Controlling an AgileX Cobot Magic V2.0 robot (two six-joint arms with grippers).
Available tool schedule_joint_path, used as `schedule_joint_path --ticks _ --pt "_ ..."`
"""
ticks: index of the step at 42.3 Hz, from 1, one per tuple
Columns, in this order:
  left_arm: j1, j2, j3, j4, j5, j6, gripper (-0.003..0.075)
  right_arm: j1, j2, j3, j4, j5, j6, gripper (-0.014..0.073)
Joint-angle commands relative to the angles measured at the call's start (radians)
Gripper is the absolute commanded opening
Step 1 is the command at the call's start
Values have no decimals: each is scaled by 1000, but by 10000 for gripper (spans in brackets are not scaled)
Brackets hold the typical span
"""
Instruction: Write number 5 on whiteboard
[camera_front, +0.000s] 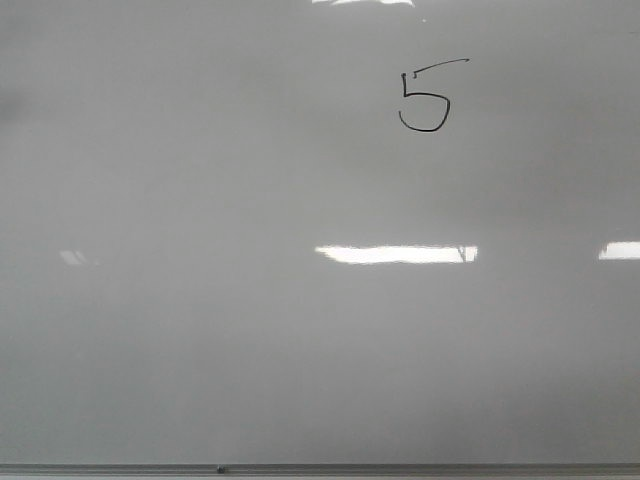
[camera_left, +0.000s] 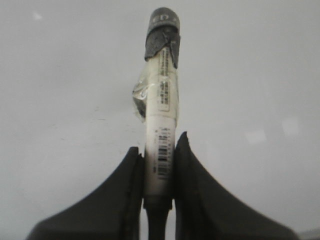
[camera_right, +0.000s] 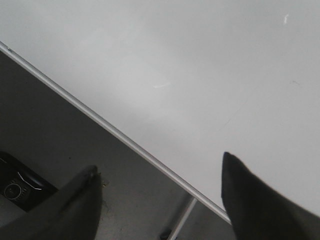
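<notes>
A single hand-drawn number 5 stood in thin black line on the upper right part of the whiteboard, its long top stroke slanting upward and its belly closed into a rounded hook. No arm showed in the front view. From the wrist cameras, the left pincer was pinching one white marker between its dark fingers, the barrel pointing out over the pale board and its far end dark and wrapped in tape; whether that end was a cap or the nib could not be told. The right pincer hung spread and empty above the board's thin metal edge strip, with dark flooring beyond it.

By the look of it, the writing step was finished and the digit complete, the marker's far end showing clear of any ink line. The next move would probably call for drawing the left arm back and then opening its pincer, without dragging the marker across the board, which could smear or add a stray stroke.

The count: one digit, one marker, one board, two pincers, and three bright light reflections in the front view.
</notes>
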Motion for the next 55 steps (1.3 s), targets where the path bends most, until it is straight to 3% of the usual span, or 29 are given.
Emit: schedule_joint_path --ticks 1,8,15,38,45,55 --pt "110 -57 103 18 -303 -118 -20 -8 -7 -31 -18 -53 6 527" --pt "250 -37 307 12 -741 -163 -20 -8 -7 -31 -17 -53 6 527" --pt "304 57 412 -31 -984 -163 -20 -8 -7 -31 -17 -53 6 527" --pt "306 403 409 -45 -1388 -158 -20 -8 -7 -30 -15 -53 6 527" --pt "306 466 401 -46 -1411 -158 -9 -8 -7 -30 -5 -53 6 527" --pt "306 476 378 -35 -1398 -158 213 -8 -7 -30 2 -57 6 527"
